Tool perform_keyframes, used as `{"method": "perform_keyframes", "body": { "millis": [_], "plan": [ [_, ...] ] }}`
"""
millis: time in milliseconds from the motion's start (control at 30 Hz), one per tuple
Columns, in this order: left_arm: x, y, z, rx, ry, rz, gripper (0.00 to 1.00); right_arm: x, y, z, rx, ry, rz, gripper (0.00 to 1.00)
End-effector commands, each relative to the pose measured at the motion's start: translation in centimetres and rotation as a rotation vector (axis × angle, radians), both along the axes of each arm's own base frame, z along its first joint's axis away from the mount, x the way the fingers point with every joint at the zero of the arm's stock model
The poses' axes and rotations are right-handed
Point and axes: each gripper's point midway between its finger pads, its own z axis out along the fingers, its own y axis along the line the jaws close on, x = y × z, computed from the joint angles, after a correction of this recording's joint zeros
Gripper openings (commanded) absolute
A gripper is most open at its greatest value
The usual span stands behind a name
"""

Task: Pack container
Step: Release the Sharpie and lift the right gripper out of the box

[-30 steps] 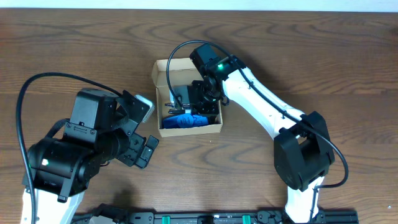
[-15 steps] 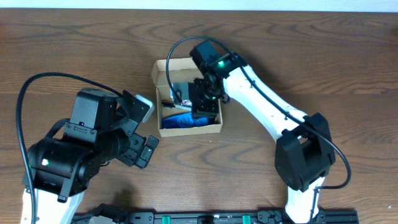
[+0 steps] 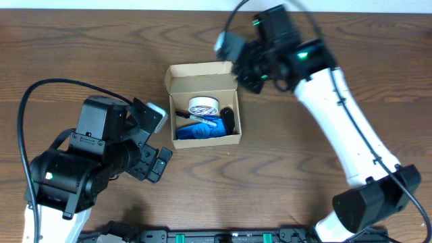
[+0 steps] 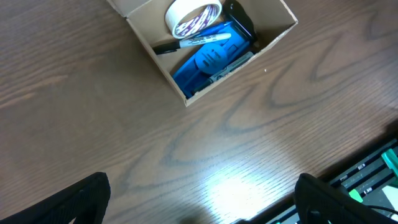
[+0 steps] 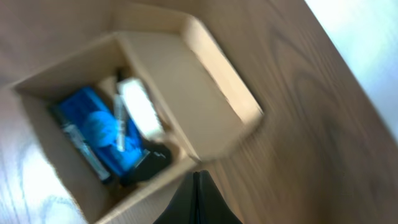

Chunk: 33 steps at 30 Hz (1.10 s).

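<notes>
Small rectangular tan-brown cardboard container (image 3: 206, 141), open at the top with hinged lid flap (image 3: 199, 77) raised along the far side, sitting near the middle of the dark wooden table (image 3: 81, 47). Packed close inside: white roll of tape (image 3: 202, 106) toward the back, slim black marker pen (image 3: 202, 118) just in front of it, flat blue plastic item (image 3: 199, 130) along the near wall, small black object (image 3: 229, 120) in the right-hand corner.

Judged light even when loaded. Thin walls, stiff along the folds but easy to dent mid-panel. Matte card, not slippery in a grip, yet apt to skate on the smooth wood if nudged at one corner. Best taken at the free edge of the flap for closing, or pinched over a side wall close to a corner for shifting. Never squeezed across the open mouth.

Left gripper (image 4: 203, 183) spread wide and empty, hanging over bare table off the box's near left, apart from it. Right gripper (image 5: 196, 193) raised beside the far right corner, next to the flap, touching nothing visible. Wrist view blurred, but fingers apparently pressed together with nothing between.
</notes>
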Motion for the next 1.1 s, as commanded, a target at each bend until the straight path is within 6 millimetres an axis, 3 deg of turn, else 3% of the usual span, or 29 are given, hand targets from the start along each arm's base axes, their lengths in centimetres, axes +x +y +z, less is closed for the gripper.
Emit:
{"method": "perform_keyframes", "body": {
  "millis": [0, 200, 333, 400, 633, 833, 1000, 1067],
  "plan": [
    [0.6, -0.2, 0.8, -0.008, -0.040, -0.011, 0.95, 1.6, -3.9, -0.5, 0.079, 0.109, -0.272, 0.01],
    [0.7, -0.8, 1.2, -0.050, -0.043, -0.009, 0.96, 2.5, -8.9, -2.6, 0.147, 0.241, -0.550, 0.01],
    [0.6, -1.3, 1.4, -0.079, -0.039, -0.022, 0.95, 1.8, -10.1, -4.8, 0.146, 0.305, -0.581, 0.01],
    [1.8, -1.8, 2.1, -0.104, -0.085, -0.012, 0.95, 1.4, -10.4, -6.1, 0.148, 0.333, -0.589, 0.01],
    [6.3, -0.9, 1.9, -0.130, -0.105, 0.173, 0.95, 0.9, -9.6, -10.0, 0.221, 0.400, -0.614, 0.01],
    [10.4, 0.3, 0.8, -0.254, -0.057, 0.253, 0.95, 1.2, -8.5, -11.0, 0.293, 0.401, -0.583, 0.01],
    [14.8, 3.3, -1.2, -0.348, -0.018, 0.350, 1.00, 2.2, -7.9, -11.5, 0.373, 0.390, -0.614, 0.01],
    [16.7, 4.5, -2.6, -0.384, 0.011, 0.404, 0.81, 2.6, -7.5, -11.9, 0.406, 0.407, -0.619, 0.01]
  ]
}}
